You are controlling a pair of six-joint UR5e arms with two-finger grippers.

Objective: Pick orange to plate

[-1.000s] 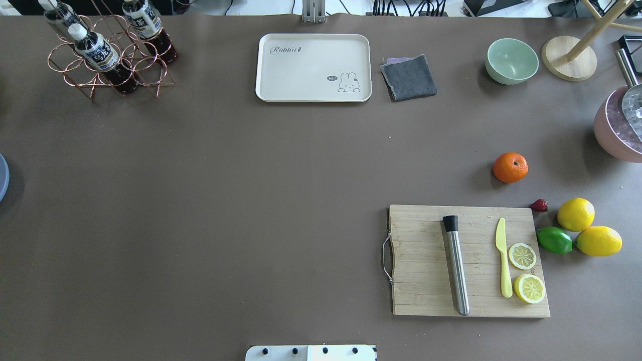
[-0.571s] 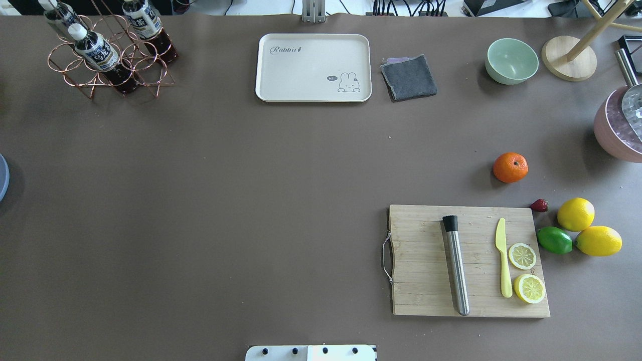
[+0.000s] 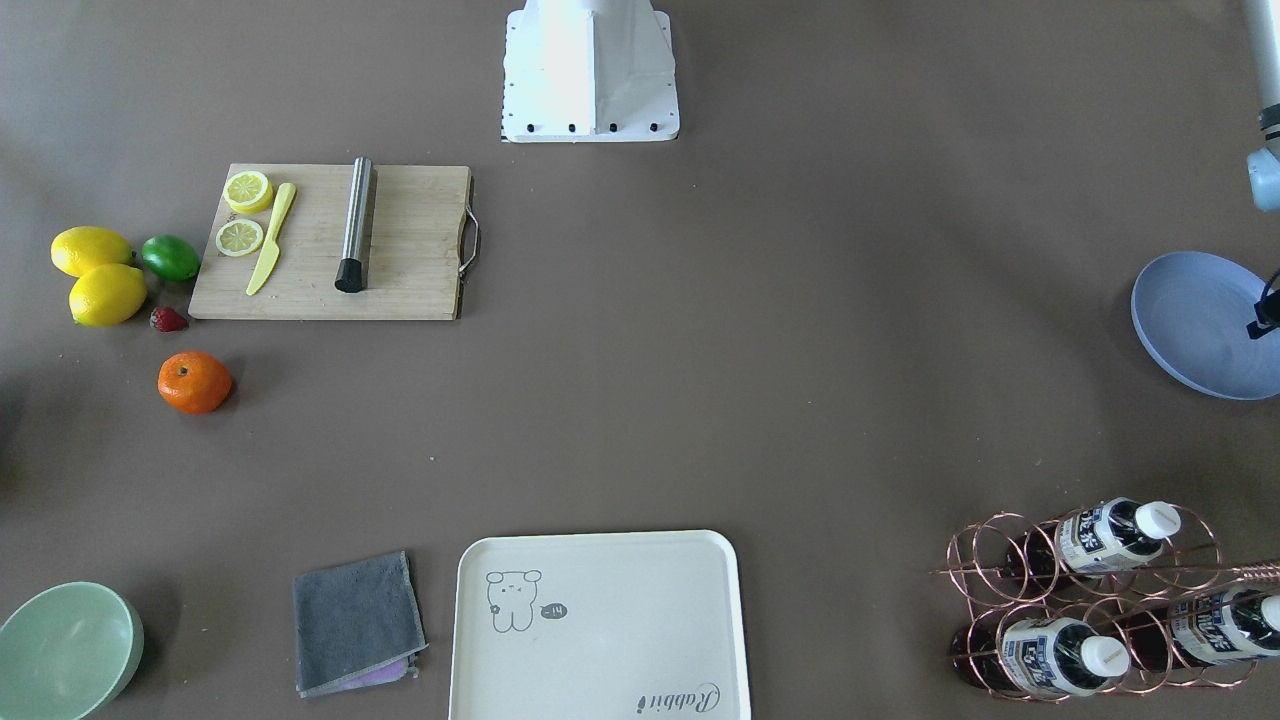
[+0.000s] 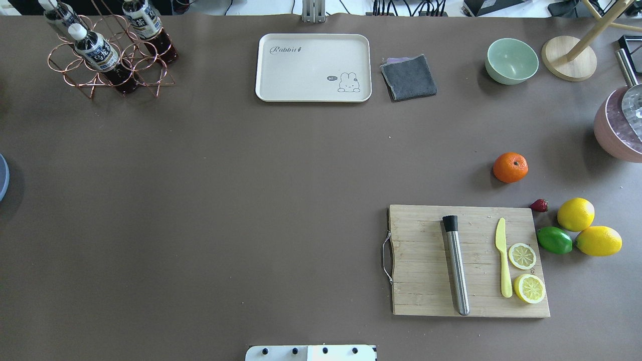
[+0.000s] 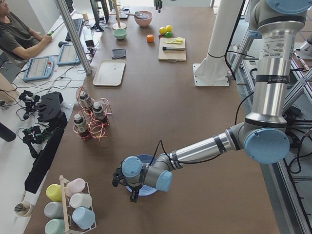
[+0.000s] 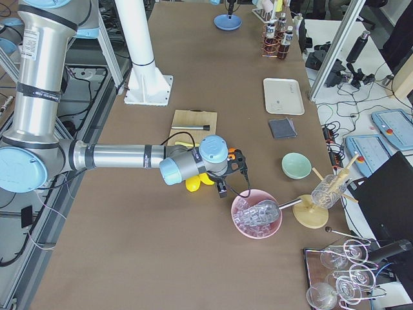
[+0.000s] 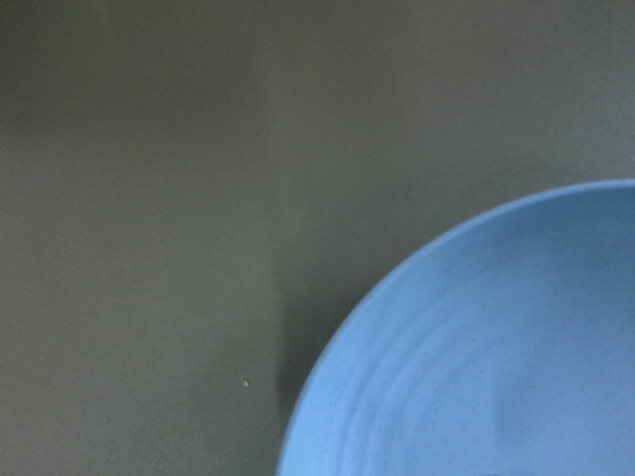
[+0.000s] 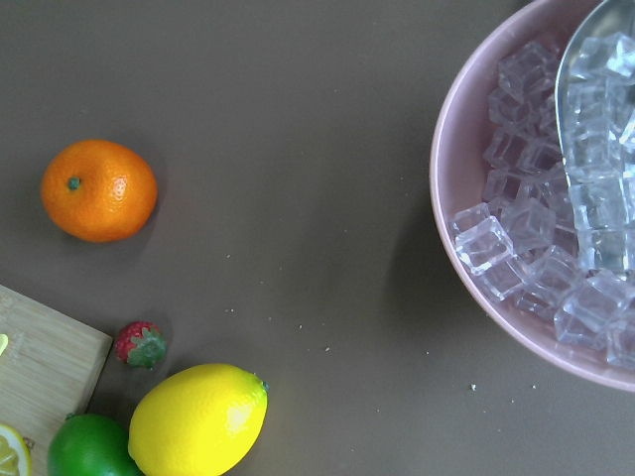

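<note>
- Orange [image 4: 510, 167] sits loose on the bench [image 4: 251, 200], just off to one side of the right gripper [image 6: 230, 175]. Nothing touches it, so the pick is not yet done.
- Right gripper hangs over the gap between the orange and a pink ice bowl [image 8: 536, 248]. It is probably there because it is the nearer arm for the pick (my guess).
- Plate [image 3: 1195, 325] lies right under the left gripper [image 5: 127, 187], at the other end of the bench and well apart from the orange. A long carry or a hand-over looks needed.
- Both grippers: the jaws are apart. They show only in the side views, and no fingers show in the wrist views.
- Near the right gripper: one orange, two lemons [image 4: 576, 214], one lime [image 4: 554, 240], one strawberry [image 4: 539, 205], two lemon slices [image 4: 522, 255], one knife [image 4: 503, 255], one metal muddler [image 4: 456, 265], one cutting board [image 4: 421, 260].
- Farther off: one green bowl [image 4: 511, 60], one cloth [image 4: 409, 77], one tray [image 4: 313, 67], three bottles [image 4: 95, 50] in one wire rack [image 4: 150, 80].
</note>
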